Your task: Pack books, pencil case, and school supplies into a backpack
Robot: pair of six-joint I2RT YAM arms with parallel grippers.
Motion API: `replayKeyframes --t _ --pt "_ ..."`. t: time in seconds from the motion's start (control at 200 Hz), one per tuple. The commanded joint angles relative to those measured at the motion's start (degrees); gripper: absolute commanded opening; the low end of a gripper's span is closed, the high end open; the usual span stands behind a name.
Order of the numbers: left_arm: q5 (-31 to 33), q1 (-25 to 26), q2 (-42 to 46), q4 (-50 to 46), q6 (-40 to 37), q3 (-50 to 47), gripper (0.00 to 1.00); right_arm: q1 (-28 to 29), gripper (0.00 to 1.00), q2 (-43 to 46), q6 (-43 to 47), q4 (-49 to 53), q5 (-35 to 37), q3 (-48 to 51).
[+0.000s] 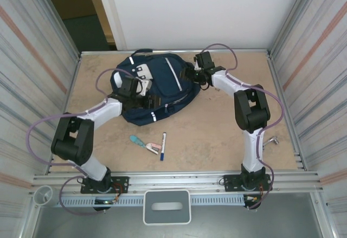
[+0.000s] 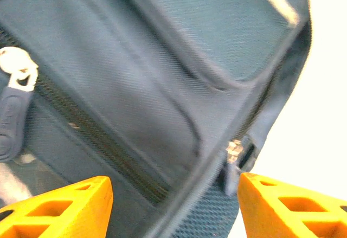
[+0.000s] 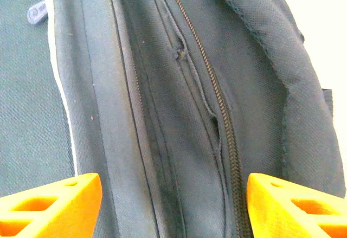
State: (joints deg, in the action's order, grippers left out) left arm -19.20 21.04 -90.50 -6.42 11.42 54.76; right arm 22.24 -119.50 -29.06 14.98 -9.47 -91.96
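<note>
1. A large navy blue fabric backpack [image 1: 168, 86] lies on the far tabletop [image 1: 227, 140].
2. The left gripper [image 2: 174, 200] and right gripper [image 3: 174, 200] hang over its fabric, jaws wide apart, clamping nothing.
3. A white, blue-capped marker pen [image 1: 162, 145] lies nearer.

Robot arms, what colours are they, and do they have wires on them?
The left arm and right arm are white tubes joined by chunky black joints, on black bases. A thin lilac cable loops along each. The left end effector and right end effector have blocky orange fingers with cut-out holes.
</note>
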Motion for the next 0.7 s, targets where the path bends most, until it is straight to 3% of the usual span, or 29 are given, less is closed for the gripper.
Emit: replayKeyframes --t 0.0,0.165,0.356,0.496,0.696 --pt "4.8 1.0 7.2 -1.0 -10.0 -1.2 0.64 0.2 0.71 6.0 5.2 5.6 3.4 1.3" --pt "11.9 5.1 13.8 -1.3 -31.3 -4.8 0.67 2.8 0.72 15.0 6.5 4.3 5.6 10.9" --pt "15.6 4.4 15.1 0.4 -53.6 -10.9 0.71 4.6 0.73 19.7 5.7 3.3 5.5 19.3" --pt "15.3 1.7 9.9 0.4 -55.8 -8.6 0.69 4.7 0.73 20.0 5.2 3.4 4.8 21.4" --pt "12.7 2.1 1.8 -1.8 -56.6 -4.5 0.68 5.8 0.73 20.3 4.5 2.8 4.1 23.4"
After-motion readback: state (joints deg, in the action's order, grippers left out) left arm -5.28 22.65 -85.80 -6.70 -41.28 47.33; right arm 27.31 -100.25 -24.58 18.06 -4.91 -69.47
